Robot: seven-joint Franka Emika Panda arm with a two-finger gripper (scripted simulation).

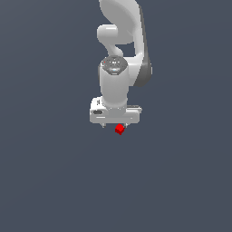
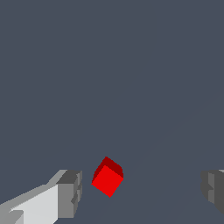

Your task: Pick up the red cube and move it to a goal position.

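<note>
exterior view: the white arm (image 1: 118, 41) comes down from the upper middle of the frame and ends in the hand (image 1: 115, 124), just above the frame's centre. the red cube (image 1: 119, 129) sits right under the hand's bar, a touch toward the exterior view's right of the bar's middle, on the plain dark grey surface (image 1: 54, 181). only the short tips of the fingers show below the bar, so from here i cannot tell how far apart they stand, or whether the cube touches either of them. the cube is tiny, clearly narrower than the bar above it.

wrist view: the hand (image 2: 142, 188) is spread wide, with one finger (image 2: 70, 192) at the lower left of the frame and the other (image 2: 213, 191) at the lower right edge. the red cube (image 2: 107, 177) lies in the lower middle, between them but much nearer the lower-left finger, and a strip of surface shows between it and that finger, so it is not gripped. it sits turned, at an angle in the picture, with a flat face mostly toward the camera.

my judgement: a small, plain-faced block like this is probably light and stiff, with no fragile part, so a firm squeeze should do no harm. smooth faces could slip, and the turned pose matters: pads closing on corners might spin it or push it aside. the best hold is across two opposite flat faces, with the hand centred over the cube and rotated to match them.
</note>
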